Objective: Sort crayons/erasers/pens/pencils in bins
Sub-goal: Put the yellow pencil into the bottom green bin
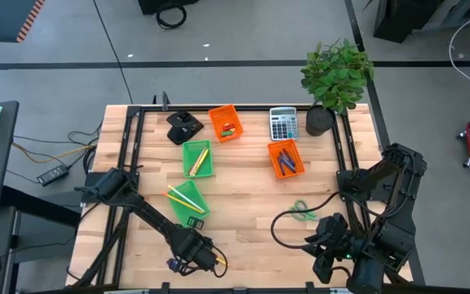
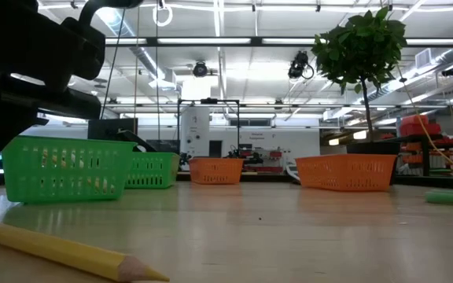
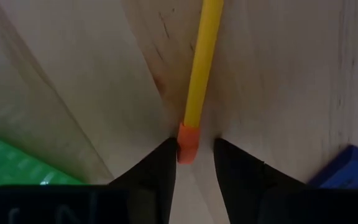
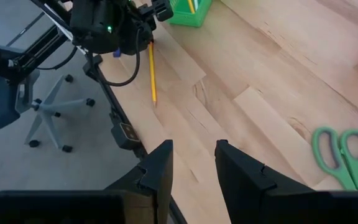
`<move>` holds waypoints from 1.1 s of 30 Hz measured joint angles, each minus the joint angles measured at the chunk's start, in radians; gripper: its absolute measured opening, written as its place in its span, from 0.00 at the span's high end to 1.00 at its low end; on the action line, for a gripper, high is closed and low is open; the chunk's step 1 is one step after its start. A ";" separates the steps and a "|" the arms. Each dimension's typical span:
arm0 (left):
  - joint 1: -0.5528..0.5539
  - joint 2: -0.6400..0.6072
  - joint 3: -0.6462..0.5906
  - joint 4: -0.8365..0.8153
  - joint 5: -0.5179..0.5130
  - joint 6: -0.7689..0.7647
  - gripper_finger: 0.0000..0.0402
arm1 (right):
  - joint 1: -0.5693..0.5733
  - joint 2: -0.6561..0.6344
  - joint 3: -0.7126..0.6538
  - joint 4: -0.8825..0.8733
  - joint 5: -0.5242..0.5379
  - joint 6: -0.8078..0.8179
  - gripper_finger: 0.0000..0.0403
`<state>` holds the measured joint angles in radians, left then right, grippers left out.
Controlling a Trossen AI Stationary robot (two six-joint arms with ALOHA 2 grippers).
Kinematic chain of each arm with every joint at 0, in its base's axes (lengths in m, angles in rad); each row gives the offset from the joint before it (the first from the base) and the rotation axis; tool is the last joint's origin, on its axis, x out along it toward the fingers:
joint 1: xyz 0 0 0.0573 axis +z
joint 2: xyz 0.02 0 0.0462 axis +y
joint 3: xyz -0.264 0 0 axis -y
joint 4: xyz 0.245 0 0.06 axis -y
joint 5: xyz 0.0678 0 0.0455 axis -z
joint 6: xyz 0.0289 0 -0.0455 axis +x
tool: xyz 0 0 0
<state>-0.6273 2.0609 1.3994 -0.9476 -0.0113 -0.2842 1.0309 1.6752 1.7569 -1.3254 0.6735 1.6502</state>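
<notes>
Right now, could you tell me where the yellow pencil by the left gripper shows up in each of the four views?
High view: pencil at the near edge, under the left gripper.
Low view: it lies large in the bottom left corner, sharpened tip pointing right.
Left wrist view: it runs up the centre, orange end between the fingers.
Right wrist view: upper left, beside the left arm.
Shared landmark: the green bin nearby.
</notes>
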 joint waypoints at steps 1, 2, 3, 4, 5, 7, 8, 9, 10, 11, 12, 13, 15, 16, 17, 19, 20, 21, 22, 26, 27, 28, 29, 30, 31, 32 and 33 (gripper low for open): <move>0.000 0.000 0.000 0.001 0.000 0.000 0.71 | 0.000 0.000 0.000 0.000 0.000 0.000 0.69; 0.000 0.000 0.000 0.002 0.000 0.000 0.71 | 0.000 0.000 0.000 0.000 0.002 0.000 0.69; 0.000 0.000 0.000 0.003 0.000 0.000 0.72 | 0.000 0.000 0.000 0.000 0.003 0.000 0.69; 0.001 0.000 0.000 0.003 0.000 0.000 0.72 | 0.000 0.000 0.000 0.000 0.003 0.000 0.69; 0.001 0.000 0.000 0.004 0.000 0.000 0.73 | 0.000 0.000 0.000 0.000 0.003 0.000 0.69; 0.001 0.001 0.000 0.006 0.000 0.000 0.74 | 0.000 0.000 0.000 0.000 0.003 0.000 0.69; 0.001 0.001 0.000 0.007 0.000 0.000 0.75 | 0.000 0.000 0.000 0.000 0.003 0.000 0.69; 0.001 0.001 0.000 0.007 0.000 0.000 0.77 | 0.000 0.000 0.000 0.000 0.003 0.000 0.69; 0.001 0.001 0.000 0.009 0.003 -0.001 0.78 | 0.000 0.000 0.000 0.000 0.003 0.000 0.69; 0.002 0.001 0.000 0.010 0.006 -0.004 0.79 | 0.000 0.000 0.000 0.000 0.003 0.000 0.69; 0.002 0.001 0.000 0.011 0.009 -0.013 0.81 | 0.000 0.000 0.000 0.000 0.003 0.000 0.69; 0.002 0.001 0.000 0.013 0.012 -0.019 0.82 | 0.000 0.000 0.000 0.000 0.003 0.000 0.69; 0.003 0.001 0.000 0.014 0.016 -0.031 0.85 | 0.000 0.000 0.000 0.000 0.003 0.000 0.69; 0.003 0.001 0.000 0.014 0.019 -0.042 0.87 | 0.000 0.000 0.000 0.000 0.003 0.000 0.69; 0.003 0.001 0.000 0.014 0.020 -0.046 0.88 | 0.000 0.000 0.000 0.000 0.003 -0.001 0.69; 0.001 0.001 0.000 0.014 0.024 -0.054 0.90 | 0.000 0.000 0.000 0.000 0.003 0.000 0.69; 0.001 0.001 0.000 0.014 0.024 -0.061 0.90 | 0.000 0.000 0.000 0.000 0.003 0.000 0.69; 0.001 0.001 0.000 0.014 0.025 -0.070 0.90 | 0.000 0.000 0.000 0.000 0.003 0.000 0.69; 0.001 0.001 0.000 0.015 0.026 -0.072 0.90 | 0.000 0.000 0.000 0.000 0.003 -0.001 0.69; 0.001 0.003 0.015 0.001 0.028 -0.065 0.86 | 0.000 0.000 0.000 0.000 0.003 0.001 0.69; 0.001 0.004 0.019 -0.002 0.029 -0.064 0.86 | 0.000 0.000 0.000 0.000 0.003 0.005 0.69; 0.001 0.005 0.023 -0.004 0.029 -0.063 0.86 | 0.000 0.000 0.000 0.001 0.003 0.008 0.69; 0.001 0.005 0.025 -0.005 0.030 -0.063 0.86 | 0.000 0.000 0.000 0.001 0.003 0.008 0.69; 0.001 0.006 0.027 -0.005 0.030 -0.063 0.87 | 0.000 0.000 0.000 0.001 0.003 0.007 0.69; 0.001 0.006 0.027 -0.003 0.030 -0.063 0.88 | 0.000 0.000 0.000 0.001 0.003 0.007 0.69; 0.001 0.006 0.027 -0.003 0.031 -0.063 0.89 | 0.000 0.000 0.000 0.001 0.003 0.007 0.69; 0.001 0.006 0.028 -0.003 0.031 -0.063 0.90 | 0.000 0.000 0.000 0.001 0.003 0.007 0.69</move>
<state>-0.6266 2.0666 1.4270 -0.9509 0.0196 -0.3470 1.0309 1.6752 1.7569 -1.3247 0.6762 1.6577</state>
